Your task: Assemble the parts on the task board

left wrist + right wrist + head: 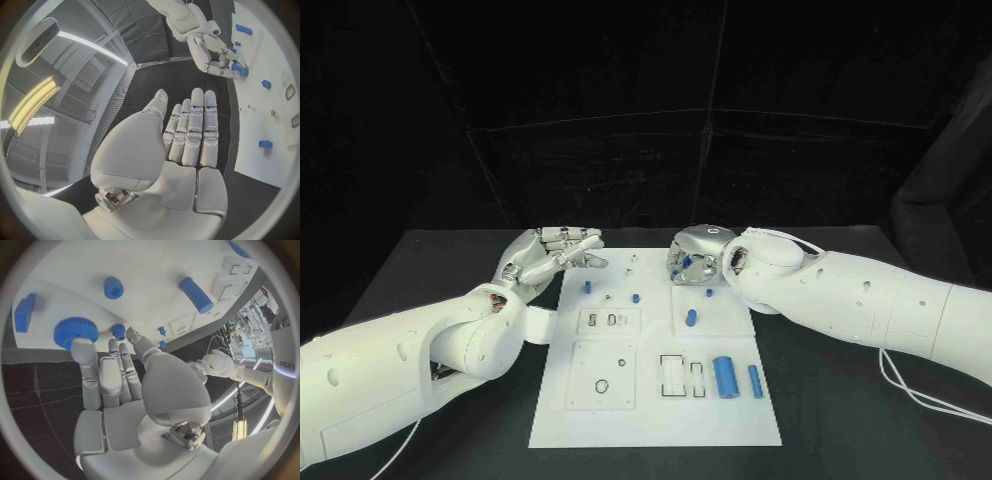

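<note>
Head view: the white rectangular task board (655,400) lay in the middle of the black tabletop (848,440), carrying small blue plastic parts; a large blue cylinder (726,375) and a slimmer blue pin (756,382) lay side by side near its right edge, well apart from both hands. The left hand (554,252) hovered just off the board's far left corner, holding nothing, and the right hand (695,258) was bent down over the board's far end. Left wrist view: the left hand's fingers (195,131) lay straight and close together, empty, beside the board. Right wrist view: the right hand (125,385) reached toward a blue toothed gear (75,331) at the board's far end; its thumb and bent fingers (84,354) stood around the small gear, but nothing was yet clamped. Judged from this, a one-sided contact would have risked pushing the gear sideways or tipping it off its seat instead of gripping it, but the thumb stood opposite the fingers.
</note>
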You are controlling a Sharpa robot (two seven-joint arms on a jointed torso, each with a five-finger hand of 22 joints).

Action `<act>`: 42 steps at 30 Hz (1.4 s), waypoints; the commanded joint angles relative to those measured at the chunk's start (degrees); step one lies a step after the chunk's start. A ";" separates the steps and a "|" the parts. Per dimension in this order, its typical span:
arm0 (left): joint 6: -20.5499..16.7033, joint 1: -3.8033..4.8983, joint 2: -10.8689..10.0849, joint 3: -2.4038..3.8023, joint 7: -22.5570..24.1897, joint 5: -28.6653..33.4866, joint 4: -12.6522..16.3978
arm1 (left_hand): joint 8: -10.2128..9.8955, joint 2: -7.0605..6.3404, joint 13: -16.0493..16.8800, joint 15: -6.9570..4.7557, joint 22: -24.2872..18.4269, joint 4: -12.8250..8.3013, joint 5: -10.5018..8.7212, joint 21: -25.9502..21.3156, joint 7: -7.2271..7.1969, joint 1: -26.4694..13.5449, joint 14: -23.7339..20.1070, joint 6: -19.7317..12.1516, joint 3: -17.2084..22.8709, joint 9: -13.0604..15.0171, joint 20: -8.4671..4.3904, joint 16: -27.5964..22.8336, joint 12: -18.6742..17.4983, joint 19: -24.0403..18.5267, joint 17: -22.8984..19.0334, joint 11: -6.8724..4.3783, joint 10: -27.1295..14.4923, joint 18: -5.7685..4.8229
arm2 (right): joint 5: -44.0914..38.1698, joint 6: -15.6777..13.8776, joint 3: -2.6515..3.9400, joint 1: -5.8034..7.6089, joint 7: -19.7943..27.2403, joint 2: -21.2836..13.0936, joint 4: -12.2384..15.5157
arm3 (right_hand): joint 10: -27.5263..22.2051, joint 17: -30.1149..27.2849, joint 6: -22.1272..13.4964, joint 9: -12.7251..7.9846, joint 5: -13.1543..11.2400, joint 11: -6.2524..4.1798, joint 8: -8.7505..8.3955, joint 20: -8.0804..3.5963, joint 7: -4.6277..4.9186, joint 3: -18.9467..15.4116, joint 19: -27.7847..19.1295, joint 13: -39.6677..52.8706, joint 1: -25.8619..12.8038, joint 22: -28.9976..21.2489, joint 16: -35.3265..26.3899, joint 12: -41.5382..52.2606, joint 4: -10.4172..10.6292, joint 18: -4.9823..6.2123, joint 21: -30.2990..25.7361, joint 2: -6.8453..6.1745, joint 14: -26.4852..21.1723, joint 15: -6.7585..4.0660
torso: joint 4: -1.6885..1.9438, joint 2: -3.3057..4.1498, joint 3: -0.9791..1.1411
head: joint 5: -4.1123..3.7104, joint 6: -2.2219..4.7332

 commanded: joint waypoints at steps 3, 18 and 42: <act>1.05 0.13 -0.18 0.06 -0.05 -0.35 0.33 | -0.47 0.19 -0.10 0.17 -0.09 -0.37 0.13 -0.44 0.34 -0.40 -0.12 0.24 0.00 -0.10 0.19 -0.31 -0.32 0.06 0.11 0.18 0.11 0.63 | -1.23 2.69 0.06 0.16 -1.06 0.38 -0.47 | -0.35 0.62 -0.15 0.02 -0.36 0.21 -0.23 0.50 0.03 0.65 0.21 -0.04 -0.54 0.90 0.67 0.15 0.00 -0.58 0.79 -0.12 2.36 0.50 | 0.18 0.43 -0.15 | 0.11 -0.25; 1.28 0.25 -0.59 0.06 -0.53 -0.35 0.40 | -0.69 0.22 -0.14 0.24 -0.18 -0.51 0.14 -0.55 0.46 -0.48 -0.18 0.18 -0.05 -0.13 0.25 -0.51 -0.63 0.00 0.24 0.28 0.02 0.63 | -1.24 2.66 0.05 0.16 -1.25 0.95 -1.47 | 1.18 1.80 1.48 0.16 -2.74 -0.14 0.09 0.62 -0.24 6.48 0.22 0.01 0.77 4.26 2.41 0.52 -0.09 -0.87 3.98 2.25 2.04 0.14 | 0.16 0.83 -0.04 | 0.09 -0.77; 1.42 0.26 -0.64 0.06 -0.84 -0.35 -0.03 | -0.86 0.45 -0.16 0.28 -0.26 -0.68 0.13 -0.64 0.51 -0.41 -0.21 0.18 0.04 -0.15 0.29 -0.67 -0.88 -0.02 0.37 0.33 -0.02 0.64 | 3.24 -11.22 0.10 1.45 -1.23 4.05 -3.07 | 3.53 1.88 3.82 0.33 -4.44 -0.71 0.12 0.35 -0.53 11.11 0.14 0.07 -0.11 6.61 3.20 0.28 0.81 -1.15 6.20 0.98 1.84 -0.34 | 0.40 1.14 -0.04 | 0.44 0.44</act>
